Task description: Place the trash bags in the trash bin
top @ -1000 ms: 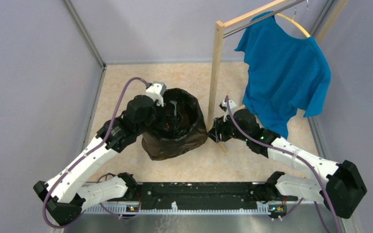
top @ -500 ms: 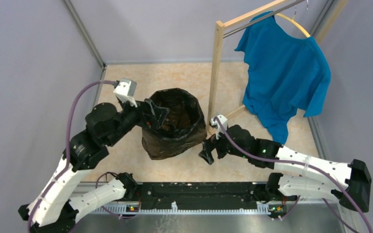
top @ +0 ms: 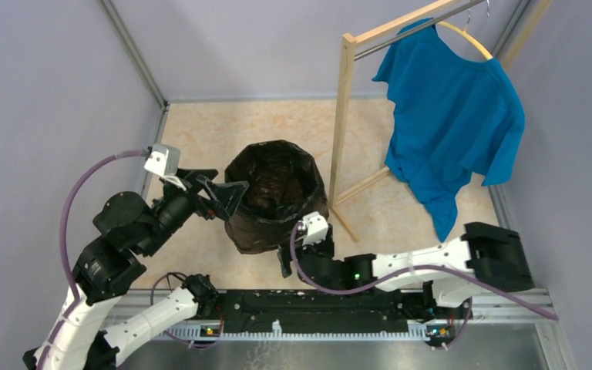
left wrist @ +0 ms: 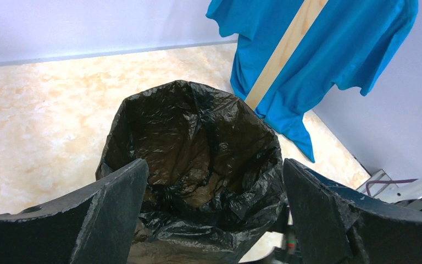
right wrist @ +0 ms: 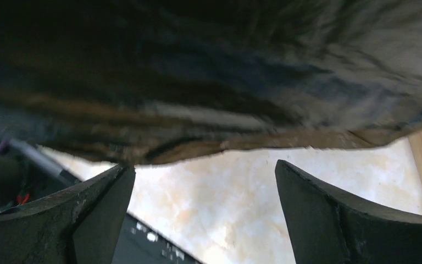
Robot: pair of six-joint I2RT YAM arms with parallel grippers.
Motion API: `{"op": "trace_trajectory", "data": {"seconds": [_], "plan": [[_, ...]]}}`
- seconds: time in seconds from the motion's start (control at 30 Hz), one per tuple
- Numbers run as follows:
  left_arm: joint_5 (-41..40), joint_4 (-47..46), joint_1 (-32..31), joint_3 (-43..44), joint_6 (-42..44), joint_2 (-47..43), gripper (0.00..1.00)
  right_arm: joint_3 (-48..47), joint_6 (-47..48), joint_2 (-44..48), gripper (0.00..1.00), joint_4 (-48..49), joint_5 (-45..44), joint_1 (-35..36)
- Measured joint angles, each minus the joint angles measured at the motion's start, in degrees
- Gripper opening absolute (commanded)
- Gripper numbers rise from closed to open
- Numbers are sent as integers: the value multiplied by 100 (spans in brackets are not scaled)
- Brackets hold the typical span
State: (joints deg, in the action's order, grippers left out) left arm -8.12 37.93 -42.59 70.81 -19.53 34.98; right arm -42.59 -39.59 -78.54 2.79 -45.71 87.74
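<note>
The black trash bag [top: 277,196] stands open-mouthed in the middle of the floor, draped over the whole of what it covers. No white of the trash bin shows; it is hidden. My left gripper [top: 220,189] is open and empty, just left of the bag's rim. In the left wrist view the bag's mouth [left wrist: 198,143] lies beyond the open gripper [left wrist: 214,170]. My right gripper [top: 287,258] is open and empty, low at the bag's near side. In the right wrist view the bag's underside [right wrist: 209,71] hangs above the gripper [right wrist: 203,168].
A wooden rack [top: 343,116] stands right of the bag, its foot [top: 362,189] running along the floor. A blue shirt [top: 455,116] hangs on it, also in the left wrist view [left wrist: 329,44]. Grey walls close in left, back and right. A black rail [top: 316,304] runs along the near edge.
My left gripper has pulled back leftward from the bag's mouth and stands open. My right gripper has swung from the bag's right side round to its near side, lower down.
</note>
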Motion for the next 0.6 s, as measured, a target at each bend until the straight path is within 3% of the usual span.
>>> {"op": "trace_trajectory", "data": {"seconds": [0.23, 0.43, 0.6], "plan": [[28, 181, -2, 0, -7, -260, 99, -785, -50, -1543, 99, 498, -938, 0], [105, 280, 0, 4, -76, -361, 99, -1235, 413, -2162, 99, 1012, -1287, -118], [98, 308, -2, 4, -177, -363, 99, -1405, 551, -2400, 99, 1397, -1290, -616]]}}
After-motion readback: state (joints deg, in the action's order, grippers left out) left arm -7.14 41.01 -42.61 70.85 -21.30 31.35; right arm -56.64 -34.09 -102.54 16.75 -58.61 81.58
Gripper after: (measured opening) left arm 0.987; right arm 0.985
